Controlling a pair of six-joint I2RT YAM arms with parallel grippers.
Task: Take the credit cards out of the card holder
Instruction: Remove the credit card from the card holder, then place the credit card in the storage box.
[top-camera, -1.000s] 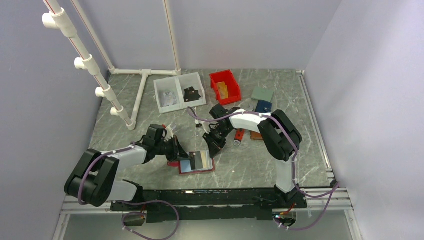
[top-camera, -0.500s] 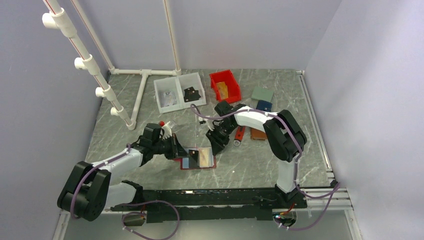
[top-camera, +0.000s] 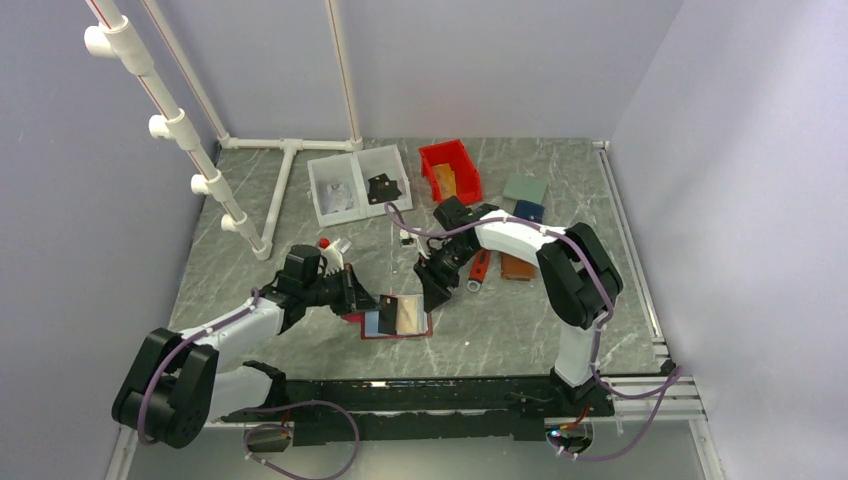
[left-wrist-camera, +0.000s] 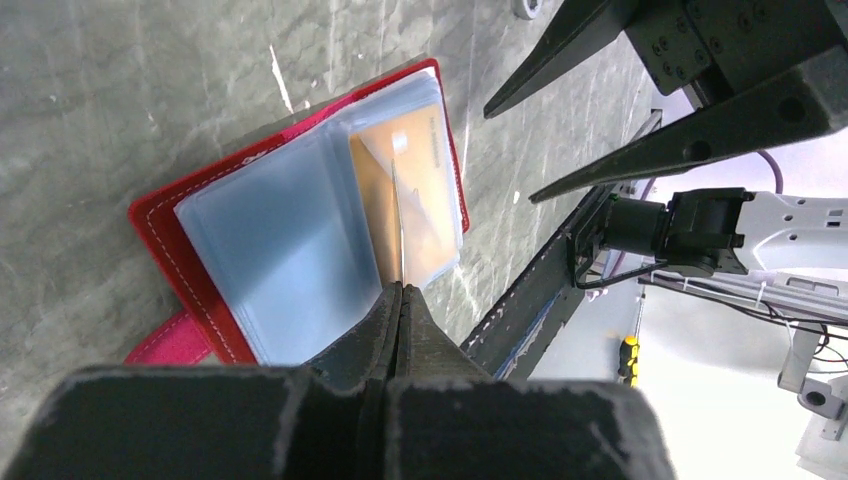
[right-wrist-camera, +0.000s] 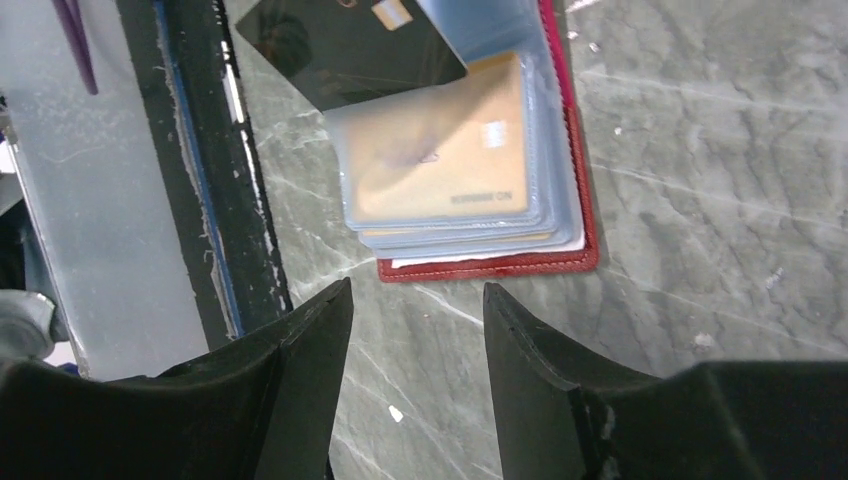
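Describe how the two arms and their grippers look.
Both the left arm and right arm have white links between bulky black joints, with a purple cable tied along each. The left gripper and right gripper are matte black, with tapered, scuffed jaws.

In the right wrist view, the dark glossy plastic card and the red leather-like bi-fold card holder are cut off by the top edge. Print on the tan-orange plastic card is blurred, perhaps lettering.
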